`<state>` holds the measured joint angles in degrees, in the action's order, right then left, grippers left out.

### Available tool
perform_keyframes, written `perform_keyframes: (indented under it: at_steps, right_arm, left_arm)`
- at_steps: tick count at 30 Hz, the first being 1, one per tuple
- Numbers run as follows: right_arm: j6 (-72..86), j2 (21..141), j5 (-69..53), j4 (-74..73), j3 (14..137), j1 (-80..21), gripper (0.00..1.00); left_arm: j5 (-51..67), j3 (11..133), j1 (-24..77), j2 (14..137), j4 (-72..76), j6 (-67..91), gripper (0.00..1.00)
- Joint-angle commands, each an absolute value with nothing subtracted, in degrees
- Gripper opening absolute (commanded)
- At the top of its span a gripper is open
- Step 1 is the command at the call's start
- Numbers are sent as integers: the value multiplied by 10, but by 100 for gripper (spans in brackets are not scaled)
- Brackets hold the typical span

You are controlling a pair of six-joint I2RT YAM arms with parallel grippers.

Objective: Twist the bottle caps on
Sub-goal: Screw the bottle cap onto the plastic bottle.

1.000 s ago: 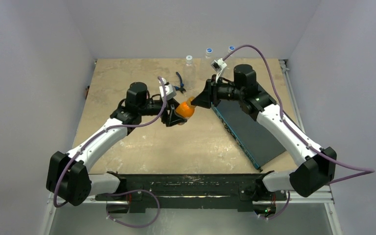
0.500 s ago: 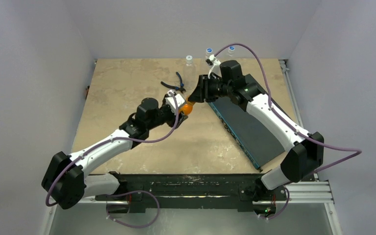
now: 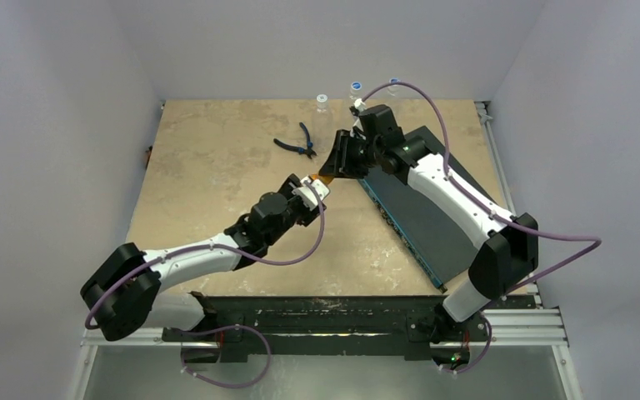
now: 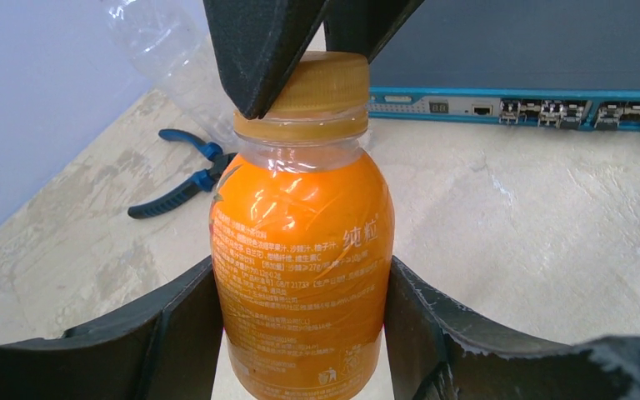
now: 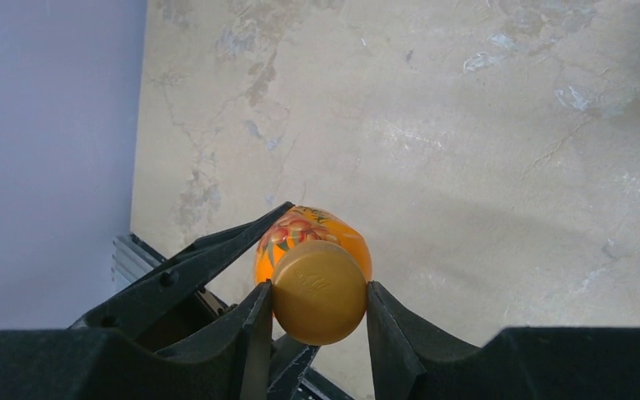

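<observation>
Since the coming move is a twist, what counts is how the cap sits on the bottle's long axis, and the two arms share that axis; the orange bottle point(image 4: 300, 267) is pinched around its body by the left fingers point(image 4: 179, 329), one at 9 o'clock and one at 3 o'clock of the label, while its neck points to 12 o'clock in the left wrist view. From that 12 o'clock side the right fingers point(image 5: 254, 333) come straight down the axis and pinch the orange-brown cap point(image 5: 318, 292) by its rim, one pad at 9 o'clock and one at 3 o'clock; the cap sits on the neck and looks level, though how far it is threaded I cannot tell.

Seen from above, the pair meets near the table's point(image 3: 217, 158) middle, with the bottle's axis running from the left wrist at 7 o'clock toward the right wrist at 1 o'clock; the bottle appears to be lifted off the table – a judgement, since its base is hidden.

Neither arm needs to travel; the right wrist should roll about that line while the left holds firm – any tilt between them risks cross-threading.
</observation>
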<state>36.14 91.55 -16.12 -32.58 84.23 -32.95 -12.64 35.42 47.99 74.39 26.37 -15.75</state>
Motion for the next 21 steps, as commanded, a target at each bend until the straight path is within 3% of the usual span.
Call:
perform_keyframes:
  at_steps: [1, 4, 8, 11, 15, 21]
  right_arm:
    - [389, 916, -138, -352, 875, -358, 43]
    - [388, 897, -121, -353, 898, -358, 55]
    - [386, 869, -101, -351, 925, -359, 84]
    - [370, 848, -91, -352, 934, -358, 97]
    - [342, 804, -74, -340, 908, -358, 99]
    - [246, 746, -91, -303, 851, -352, 99]
  left_arm:
    - [-76, 368, 506, 725, 459, -172, 9]
    - [-83, 346, 505, 718, 457, -144, 9]
    - [-91, 317, 506, 712, 461, -115, 9]
    - [-85, 311, 504, 708, 451, -103, 8]
    - [-23, 318, 474, 695, 415, -67, 8]
    - [199, 360, 391, 687, 335, 3, 8]
